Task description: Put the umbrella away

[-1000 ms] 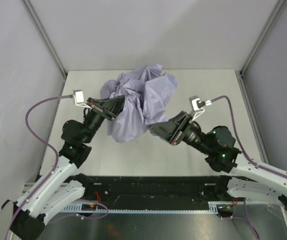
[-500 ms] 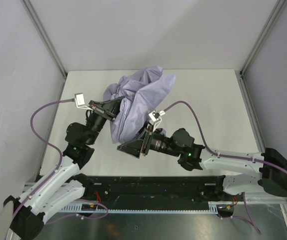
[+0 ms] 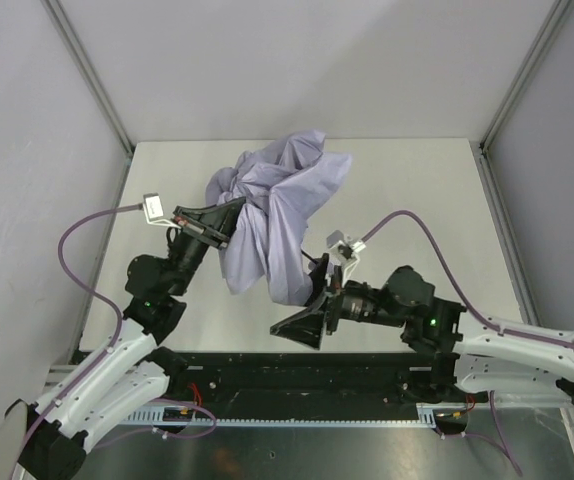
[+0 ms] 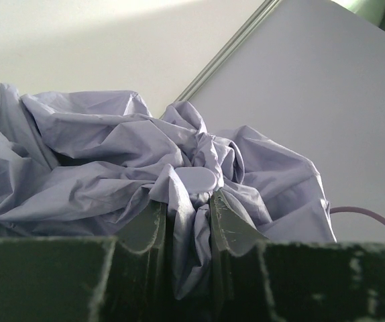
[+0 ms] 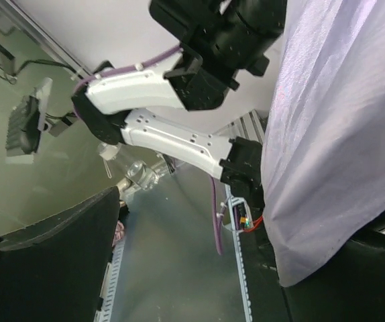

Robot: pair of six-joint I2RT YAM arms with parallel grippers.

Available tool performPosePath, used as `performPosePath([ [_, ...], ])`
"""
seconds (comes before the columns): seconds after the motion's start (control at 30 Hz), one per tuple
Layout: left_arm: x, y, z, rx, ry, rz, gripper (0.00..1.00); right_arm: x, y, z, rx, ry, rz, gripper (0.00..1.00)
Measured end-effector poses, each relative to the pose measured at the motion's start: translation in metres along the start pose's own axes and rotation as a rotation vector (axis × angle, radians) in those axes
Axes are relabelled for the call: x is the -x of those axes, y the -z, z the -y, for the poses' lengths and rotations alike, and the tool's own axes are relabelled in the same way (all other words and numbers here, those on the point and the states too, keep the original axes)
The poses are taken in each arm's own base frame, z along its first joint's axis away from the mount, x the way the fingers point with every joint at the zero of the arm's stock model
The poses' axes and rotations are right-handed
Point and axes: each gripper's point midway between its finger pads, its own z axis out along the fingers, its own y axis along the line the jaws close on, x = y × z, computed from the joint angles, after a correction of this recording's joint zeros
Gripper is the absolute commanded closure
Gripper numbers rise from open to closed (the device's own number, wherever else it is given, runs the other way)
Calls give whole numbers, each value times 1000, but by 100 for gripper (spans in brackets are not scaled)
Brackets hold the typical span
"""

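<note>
- Presently the right gripper (image 3: 305,306) stands with its jaws wide apart and holds nothing. One second ago it was clamped on the canopy's 3 o'clock flank. It has since let go and swung down to the canopy's 6 o'clock, where the lowest hem hangs at its mouth.
- The left gripper (image 3: 213,222) is unchanged: its jaws are narrow and pinched on a fold of fabric at the canopy's 9 o'clock.
- The umbrella (image 3: 282,210) is a crumpled lavender-grey bundle toward 12 o'clock of the table (image 3: 417,200). Only the left gripper holds it now, and its fabric trails longer toward 6 o'clock than before.
- Judgement: this reads as a regrasp, with the right gripper moving to a lower hold so that it can gather the loose cloth. The canopy is still unfurled, so most of the task remains.
- The left wrist view shows the fold squeezed between both fingers (image 4: 155,228), a detail the top view cannot resolve.
- The right wrist view shows the fabric hanging along one finger (image 5: 353,282), with the gap to the other finger empty. This confirms that there is no grip.
- The top view shows a short piece of thin dark rod, likely the shaft; no view shows the handle or strap.
</note>
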Motion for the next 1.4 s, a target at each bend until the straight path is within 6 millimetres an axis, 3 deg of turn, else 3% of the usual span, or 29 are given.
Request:
performPosePath([
  [0.13,0,2,1,-10,6,5,100,24,11,-10,69,-88,113,1],
  [0.3,5,1,8,-38,19,29,100,49,-11,-33,278,-215,246,1],
  [0.37,5,-1,9,-47,24,29,100,46,-28,-28,327,-304,258,1],
  [0.5,1,-2,8,-54,34,22,100,30,-49,4,276,-388,246,1],
  [0.6,-2,2,4,-50,49,19,100,45,-36,5,231,-298,334,1],
  [0.77,-5,11,1,-50,61,19,100,109,27,-50,240,-89,563,1],
  [0.87,-4,12,4,-57,78,23,100,133,54,-54,201,-52,671,1],
  [1.0,-4,12,4,-56,95,22,100,118,48,-27,79,-59,629,1],
  [1.13,-5,10,2,-51,102,17,100,81,37,12,-97,-70,484,1],
  [1.4,-6,10,1,-48,114,12,100,41,54,32,-196,-4,279,1],
])
